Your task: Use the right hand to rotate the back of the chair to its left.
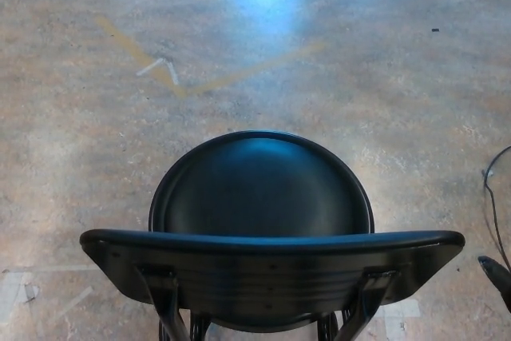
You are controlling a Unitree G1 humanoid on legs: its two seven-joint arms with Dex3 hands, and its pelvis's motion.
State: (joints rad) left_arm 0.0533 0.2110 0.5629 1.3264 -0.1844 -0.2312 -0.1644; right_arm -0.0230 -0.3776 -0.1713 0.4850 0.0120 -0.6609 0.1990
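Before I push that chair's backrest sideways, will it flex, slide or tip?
The backrest looks like rigid moulded plastic on metal brackets, so it probably won't flex. The floor looks smooth and glossy, so the legs will likely slide rather than catch. Pushing high up could tip the chair slightly; its legs are mostly hidden.
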